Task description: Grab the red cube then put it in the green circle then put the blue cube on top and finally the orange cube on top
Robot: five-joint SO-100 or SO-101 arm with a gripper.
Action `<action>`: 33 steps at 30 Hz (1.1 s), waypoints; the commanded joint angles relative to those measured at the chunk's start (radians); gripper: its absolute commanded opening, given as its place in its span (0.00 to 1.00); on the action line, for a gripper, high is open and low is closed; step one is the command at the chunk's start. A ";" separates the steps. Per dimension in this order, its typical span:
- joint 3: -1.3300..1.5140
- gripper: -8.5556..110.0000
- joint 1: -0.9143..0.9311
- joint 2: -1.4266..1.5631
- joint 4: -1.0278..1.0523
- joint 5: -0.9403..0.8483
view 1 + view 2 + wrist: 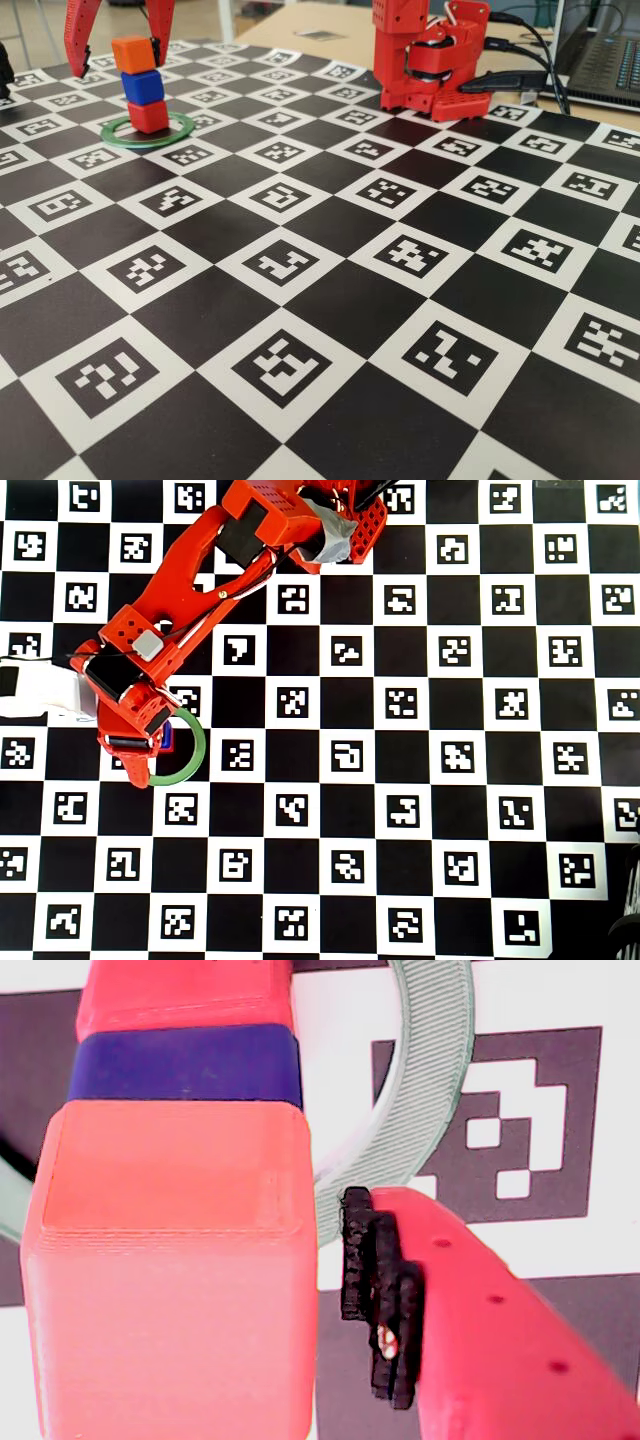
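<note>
Lifting straight up, my spread pincer must clear the orange cube without nudging the stack near the board's far-left corner.

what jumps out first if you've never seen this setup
A three-cube tower: the orange cube on the blue cube on the red cube, standing inside the green circle at far left of the fixed view. The gripper straddles the top cube, jaws open, above a checkerboard mat of black-and-white markers.

We see the arm reaching over the green circle on the checkered counter, hiding most of the stack; a sliver of the blue cube shows.
</note>
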 commanded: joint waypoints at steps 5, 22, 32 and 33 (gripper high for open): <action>-0.006 0.46 0.009 0.184 0.026 -0.015; 0.104 0.44 0.011 0.426 0.112 -0.034; 0.249 0.24 -0.058 0.606 0.084 0.084; 0.264 0.21 -0.072 0.624 0.080 0.107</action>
